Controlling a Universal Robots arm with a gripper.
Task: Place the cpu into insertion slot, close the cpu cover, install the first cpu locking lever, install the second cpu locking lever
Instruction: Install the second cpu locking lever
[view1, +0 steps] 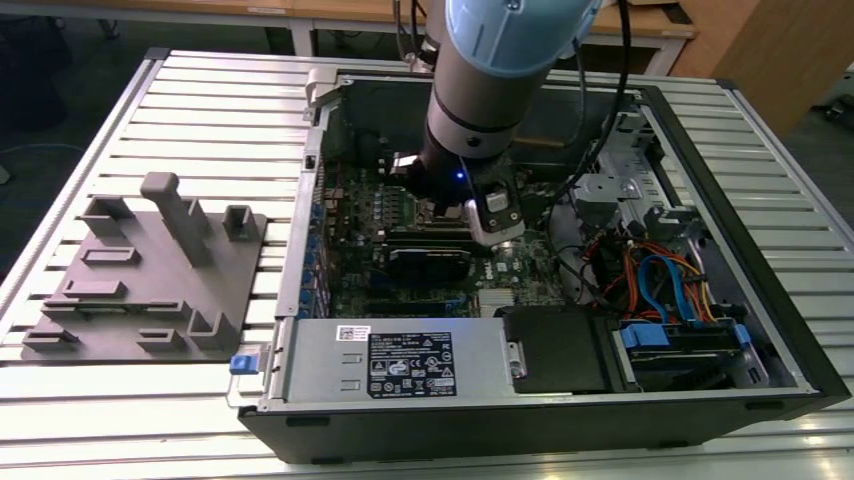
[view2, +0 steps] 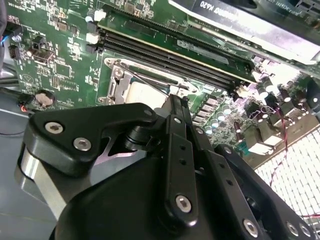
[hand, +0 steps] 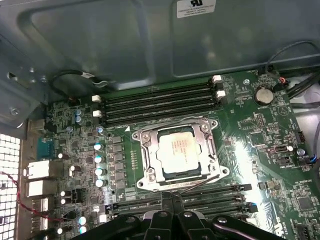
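The cpu (hand: 179, 151) sits in the insertion slot (hand: 150, 172) near the middle of the green motherboard (hand: 260, 150), with the cpu cover (hand: 206, 131) closed down around it. A thin locking lever (hand: 200, 183) slants up from the socket edge nearest the gripper (hand: 170, 200), whose fingers appear pressed together, holding nothing, just beside that edge. Judged risk: a fingertip slipping off the springy lever could let it snap back or scrape the memory slots (hand: 160, 97).
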